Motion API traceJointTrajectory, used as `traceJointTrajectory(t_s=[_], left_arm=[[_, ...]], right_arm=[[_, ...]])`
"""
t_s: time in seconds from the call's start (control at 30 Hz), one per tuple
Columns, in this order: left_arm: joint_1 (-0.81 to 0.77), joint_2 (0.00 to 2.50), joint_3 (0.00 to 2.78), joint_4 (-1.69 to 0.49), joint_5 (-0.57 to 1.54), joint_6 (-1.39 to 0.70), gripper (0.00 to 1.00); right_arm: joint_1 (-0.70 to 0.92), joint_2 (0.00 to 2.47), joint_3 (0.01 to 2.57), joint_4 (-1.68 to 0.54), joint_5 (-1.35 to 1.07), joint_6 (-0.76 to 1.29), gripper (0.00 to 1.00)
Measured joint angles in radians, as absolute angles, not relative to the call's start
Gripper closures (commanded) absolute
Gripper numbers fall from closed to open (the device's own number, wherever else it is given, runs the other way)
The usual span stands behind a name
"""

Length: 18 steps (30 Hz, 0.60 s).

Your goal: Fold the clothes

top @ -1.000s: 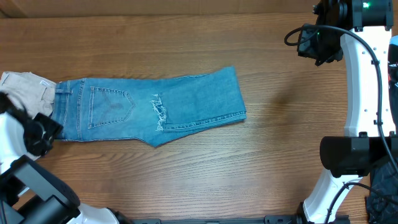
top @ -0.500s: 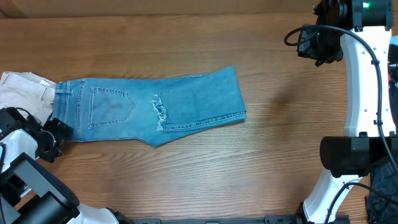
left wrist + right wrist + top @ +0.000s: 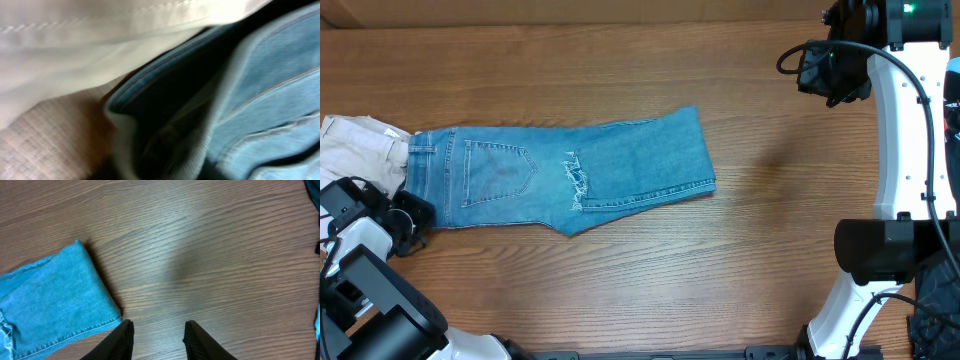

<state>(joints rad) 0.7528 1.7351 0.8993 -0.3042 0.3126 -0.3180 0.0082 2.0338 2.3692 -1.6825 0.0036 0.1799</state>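
Note:
The light-blue jeans [image 3: 570,170] lie folded lengthwise across the table, waist to the left, frayed hem turned back over the thigh. My left gripper [image 3: 408,215] is at the lower-left corner of the waistband. The left wrist view is blurred, with denim [image 3: 270,90] on the right, and its fingers cannot be made out. My right gripper [image 3: 825,70] hangs high at the far right, away from the jeans. In the right wrist view the right gripper [image 3: 159,325] is open over bare wood, with the folded end of the jeans [image 3: 50,295] to its left.
Cream-white trousers [image 3: 355,145] lie bunched at the table's left edge, touching the jeans' waist, and fill the top of the left wrist view [image 3: 100,45]. The right arm's white base [image 3: 880,250] stands at the right. Brown wood table [image 3: 770,220] spreads right of the jeans.
My left arm has swung in towards the lower-left corner of the waistband. The jeans and the right arm have not moved.

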Motion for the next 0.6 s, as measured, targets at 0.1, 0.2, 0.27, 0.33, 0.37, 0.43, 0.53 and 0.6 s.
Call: traceJointTrajectory(t_s=[0.1, 0.2, 0.27, 0.33, 0.37, 0.43, 0.53, 0.6], left_arm=[[0.754, 1.735, 0.899, -0.279, 0.377, -0.31, 0.96], [0.756, 1.732, 0.904, -0.281, 0.439, -0.3, 0.96], [0.754, 1.72, 0.914, -0.291, 0.494, -0.289, 0.96], [0.752, 1.694, 0.932, -0.295, 0.556, -0.281, 0.96], [0.75, 1.676, 0.945, -0.299, 0.591, -0.279, 0.96], [0.738, 1.63, 0.975, -0.302, 0.654, -0.277, 0.96], [0.713, 1.547, 1.039, -0.305, 0.735, -0.273, 0.96], [0.699, 1.497, 1.085, -0.309, 0.769, -0.271, 0.96]], right_arm=[[0.008, 2.034, 2.369, -1.686, 0.003, 0.18, 0.62], [0.008, 2.034, 2.369, -1.688, 0.004, 0.179, 0.62], [0.008, 2.034, 2.369, -1.69, 0.003, 0.18, 0.62], [0.008, 2.034, 2.369, -1.691, 0.004, 0.18, 0.62], [0.008, 2.034, 2.369, -1.692, 0.003, 0.18, 0.62], [0.008, 2.034, 2.369, -1.691, 0.004, 0.18, 0.62], [0.008, 2.034, 2.369, -1.692, 0.003, 0.18, 0.62], [0.008, 2.034, 2.369, -1.692, -0.002, 0.18, 0.62]])
